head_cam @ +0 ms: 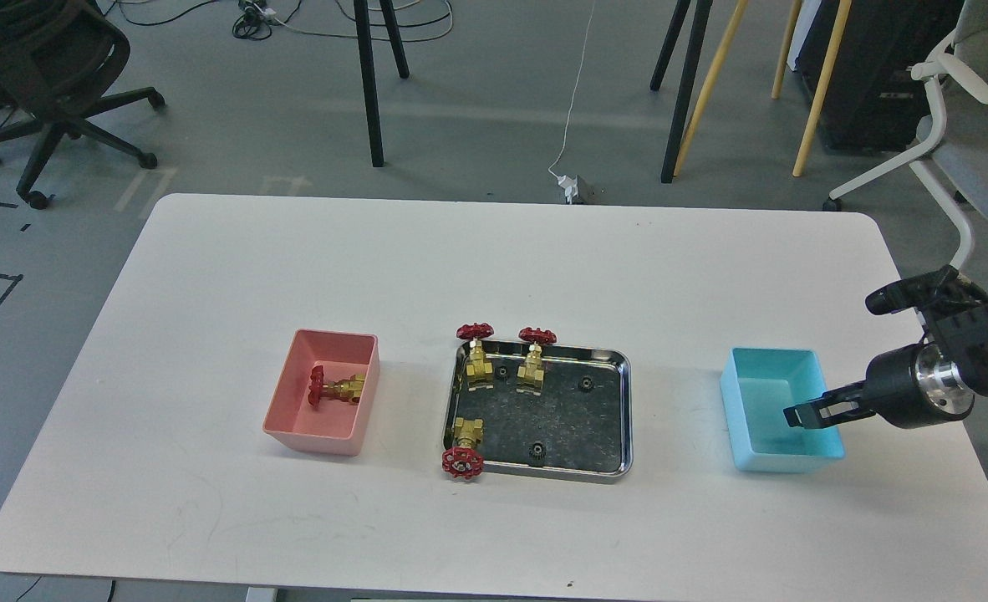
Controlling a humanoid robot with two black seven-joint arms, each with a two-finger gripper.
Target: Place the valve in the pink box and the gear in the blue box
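Note:
My right gripper (pixel 802 415) hangs over the right part of the blue box (pixel 782 459). Its dark fingers are open and hold nothing. The pink box (pixel 314 439) holds one valve (pixel 337 390) lying on its side. Three more valves sit in the steel tray (pixel 619 418): two upright at the back left (pixel 477 358) (pixel 534 361) and one at the front left (pixel 463 447) with its red wheel over the rim. Three gears lie in the tray (pixel 502 370) (pixel 584 384) (pixel 535 452). My left gripper is out of view.
The three containers stand in a row on the white table (pixel 494 259): pink left, tray middle, blue right. Office chairs and stand legs are on the floor behind the table.

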